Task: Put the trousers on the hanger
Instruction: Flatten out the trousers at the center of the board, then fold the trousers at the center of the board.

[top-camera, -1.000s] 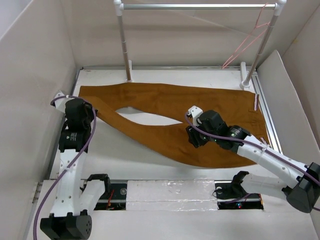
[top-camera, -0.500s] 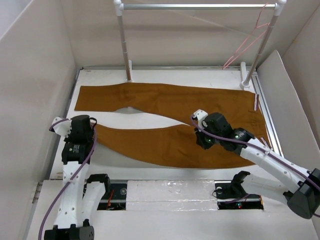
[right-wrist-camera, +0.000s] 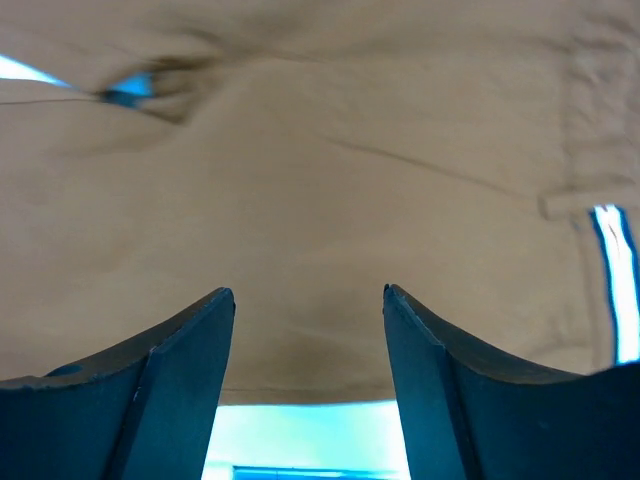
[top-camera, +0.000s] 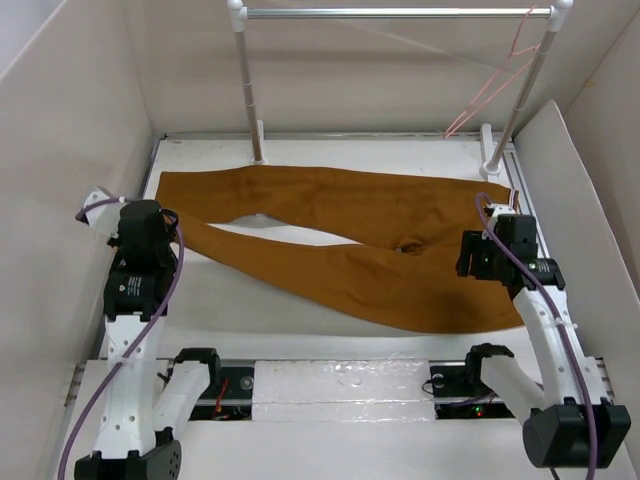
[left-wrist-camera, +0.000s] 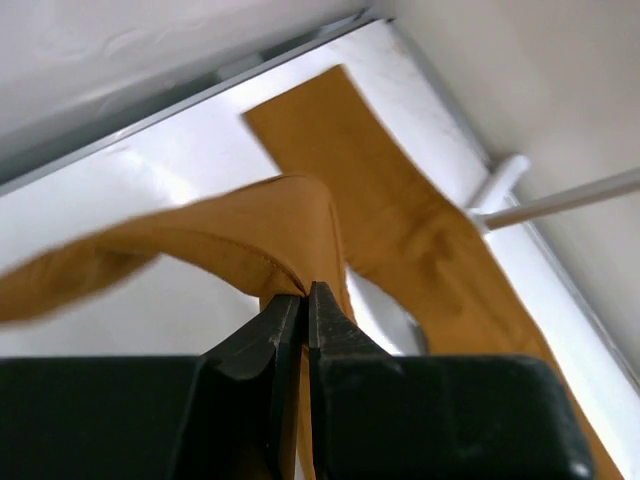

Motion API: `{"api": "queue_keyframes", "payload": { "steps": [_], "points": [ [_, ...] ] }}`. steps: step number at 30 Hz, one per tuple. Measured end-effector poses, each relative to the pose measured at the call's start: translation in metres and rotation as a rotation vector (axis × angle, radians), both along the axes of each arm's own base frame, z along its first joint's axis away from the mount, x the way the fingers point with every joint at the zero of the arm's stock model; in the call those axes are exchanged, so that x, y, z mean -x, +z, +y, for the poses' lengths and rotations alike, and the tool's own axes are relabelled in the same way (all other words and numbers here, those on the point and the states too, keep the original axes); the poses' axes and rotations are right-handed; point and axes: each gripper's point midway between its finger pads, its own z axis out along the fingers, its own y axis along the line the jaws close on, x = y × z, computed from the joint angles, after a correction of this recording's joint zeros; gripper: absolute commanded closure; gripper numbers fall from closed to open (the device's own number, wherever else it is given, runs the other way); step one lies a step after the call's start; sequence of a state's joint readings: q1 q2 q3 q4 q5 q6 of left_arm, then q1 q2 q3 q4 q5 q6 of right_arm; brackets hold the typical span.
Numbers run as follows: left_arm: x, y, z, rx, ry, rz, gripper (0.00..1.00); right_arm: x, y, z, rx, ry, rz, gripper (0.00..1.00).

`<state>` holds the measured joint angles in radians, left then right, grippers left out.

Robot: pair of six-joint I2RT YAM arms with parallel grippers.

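Rust-brown trousers (top-camera: 340, 245) lie spread across a white bench (top-camera: 300, 320), the legs reaching toward the left hand (left-wrist-camera: 305, 290) and the striped waistband trim just beside the right hand (top-camera: 480, 255). The left hand is clamped shut on a fold of one trouser leg near its cuff, holding that cloth up off the bench; the other leg lies flat beyond it. The right hand's fingers (right-wrist-camera: 180, 380) stand apart over the seat of the trousers, gripping nothing. Well beyond the right hand, a thin pink hanger (top-camera: 481, 95) hangs from a silver rail (top-camera: 390, 13).
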<state>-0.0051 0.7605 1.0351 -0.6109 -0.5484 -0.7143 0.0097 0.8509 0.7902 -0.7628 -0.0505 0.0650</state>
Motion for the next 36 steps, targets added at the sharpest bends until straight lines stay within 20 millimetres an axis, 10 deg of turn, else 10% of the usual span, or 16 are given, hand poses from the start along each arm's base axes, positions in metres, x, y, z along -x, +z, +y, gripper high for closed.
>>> {"api": "queue_keyframes", "payload": {
  "steps": [4, 14, 21, 36],
  "points": [
    [-0.012, 0.021, -0.01, -0.02, -0.085, -0.038, 1.0, 0.006, -0.012, -0.034, 0.041, -0.151, 0.104, 0.39],
    [0.003, -0.019, -0.055, -0.065, -0.32, 0.053, 1.0, 0.053, -0.081, -0.125, -0.102, -0.716, 0.422, 0.4],
    [0.011, -0.019, -0.086, -0.075, -0.458, 0.043, 1.0, 0.098, -0.074, -0.175, -0.028, -1.04, 0.541, 0.41],
    [0.006, -0.001, -0.097, -0.124, -0.493, 0.022, 1.0, 0.106, -0.108, -0.159, -0.106, -1.153, 0.658, 0.43]
  ]
}}
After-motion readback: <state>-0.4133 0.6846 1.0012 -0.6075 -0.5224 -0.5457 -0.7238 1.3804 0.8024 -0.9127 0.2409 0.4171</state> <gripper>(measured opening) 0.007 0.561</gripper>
